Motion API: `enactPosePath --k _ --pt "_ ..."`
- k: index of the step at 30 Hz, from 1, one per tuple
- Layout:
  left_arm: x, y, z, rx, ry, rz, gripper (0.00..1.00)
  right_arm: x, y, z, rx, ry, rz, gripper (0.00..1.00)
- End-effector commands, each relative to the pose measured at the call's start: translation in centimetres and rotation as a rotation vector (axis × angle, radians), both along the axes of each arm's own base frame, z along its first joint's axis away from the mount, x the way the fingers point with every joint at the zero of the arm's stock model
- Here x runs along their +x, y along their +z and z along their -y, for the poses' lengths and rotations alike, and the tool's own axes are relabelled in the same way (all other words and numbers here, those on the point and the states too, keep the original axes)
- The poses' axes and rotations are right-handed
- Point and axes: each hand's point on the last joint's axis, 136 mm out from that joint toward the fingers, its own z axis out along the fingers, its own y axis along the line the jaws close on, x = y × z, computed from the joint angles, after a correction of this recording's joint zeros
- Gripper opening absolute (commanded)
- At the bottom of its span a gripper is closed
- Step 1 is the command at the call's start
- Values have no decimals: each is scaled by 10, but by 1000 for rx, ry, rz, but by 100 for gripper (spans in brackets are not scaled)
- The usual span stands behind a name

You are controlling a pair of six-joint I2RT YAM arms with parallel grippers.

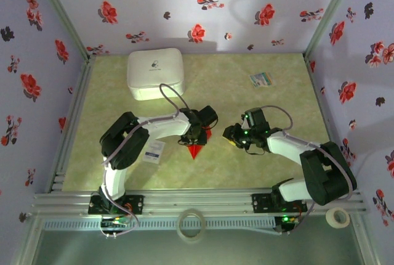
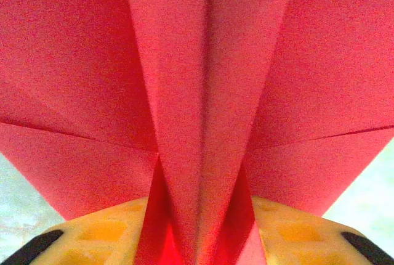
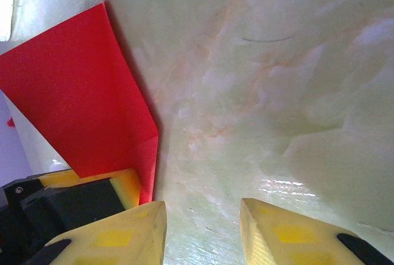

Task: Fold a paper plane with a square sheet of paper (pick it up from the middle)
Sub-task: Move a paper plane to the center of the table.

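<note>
The red paper plane (image 1: 196, 149) lies near the table's middle with its point toward the near edge. It is folded, with a centre crease and the wings spread. My left gripper (image 1: 196, 134) stands over its rear end. In the left wrist view the plane (image 2: 203, 92) is very close, and its centre keel runs down between my left gripper (image 2: 200, 240), whose yellow fingers (image 2: 98, 234) stand apart from the keel on both sides. My right gripper (image 1: 231, 137) hovers just right of the plane. It is open (image 3: 203, 228) over bare table, with the plane's red wing (image 3: 80, 98) to its left.
A white box (image 1: 156, 74) stands at the back left. A small multicoloured card (image 1: 261, 79) lies at the back right. A small white packet (image 1: 154, 152) sits under the left arm. Two tape rolls (image 1: 191, 225) (image 1: 337, 217) rest by the front rail.
</note>
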Motion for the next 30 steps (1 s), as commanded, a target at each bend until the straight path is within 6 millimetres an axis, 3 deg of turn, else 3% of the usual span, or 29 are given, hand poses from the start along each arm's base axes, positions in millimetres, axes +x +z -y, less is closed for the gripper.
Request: enactPosePath --k 1,10,18,25,30 --pt "-10 -24 -15 78 44 -45 41 0 2 0 13 -4 2 37" --pt "-9 -13 -14 71 97 -22 44 -1 3 0 15 -2 5 37" --pt "2 34 -6 -14 142 74 47 0 13 3 -11 5 29 38" --pt "2 60 -11 -49 160 113 51 3 27 11 -64 12 61 39" --pt "6 92 -20 -104 164 208 52 12 48 32 -172 -26 143 42"
